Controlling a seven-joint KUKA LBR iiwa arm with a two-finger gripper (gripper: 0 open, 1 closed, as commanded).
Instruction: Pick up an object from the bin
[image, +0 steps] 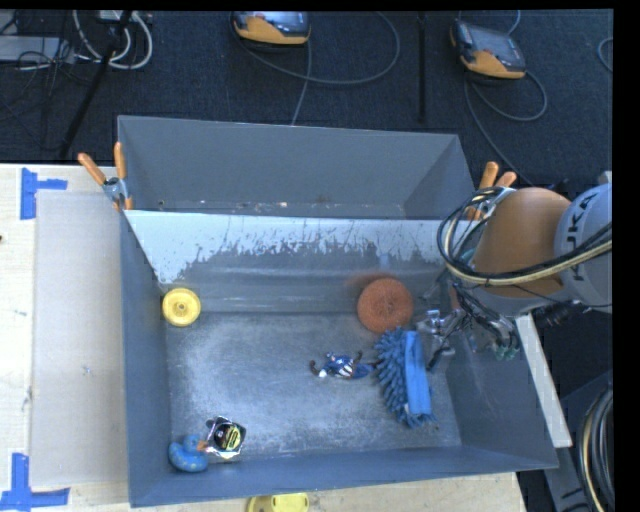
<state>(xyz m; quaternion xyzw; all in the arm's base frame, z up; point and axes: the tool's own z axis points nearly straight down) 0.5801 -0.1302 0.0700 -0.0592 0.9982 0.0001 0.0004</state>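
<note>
Saw gripper at right side of bin, just beside blue brush, w/ orange round pad near. Open/closed: could not tell.

We are reaching in from the right, our orange-covered wrist carrying looped cables, and our claw is pointing down and leftward.

A blue scrubbing brush, with a smooth light-blue back and shaggy darker bristles spread to its left, is seen laid on the floor of the grey bin close to the right wall, set nearly lengthwise from top to bottom, just below a round orange pad.
</note>
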